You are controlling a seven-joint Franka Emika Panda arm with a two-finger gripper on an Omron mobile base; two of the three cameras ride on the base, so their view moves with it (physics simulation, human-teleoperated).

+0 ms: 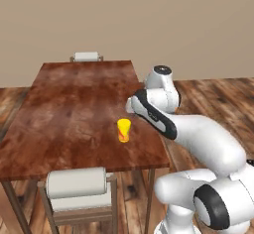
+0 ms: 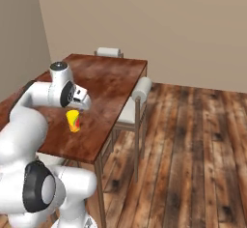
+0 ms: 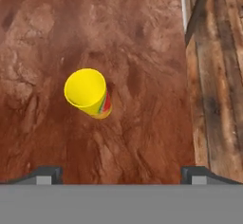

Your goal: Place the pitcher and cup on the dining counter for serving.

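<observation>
We have the cup standing upright on the dining counter, near its edge on the robot's side. Our gripper hangs above it, jaws wide and empty. Next, we judge, comes fetching the pitcher.

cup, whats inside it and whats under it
The cup looks empty, showing only yellow inside. It stands upright on the dining counter; the wood directly beneath its base is covered.

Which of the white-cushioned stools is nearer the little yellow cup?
The white-cushioned stool tucked under the table's near edge; of the other two, one stands at the table's right side and one at the far end, well beyond the small yellow tapered cup.
</observation>
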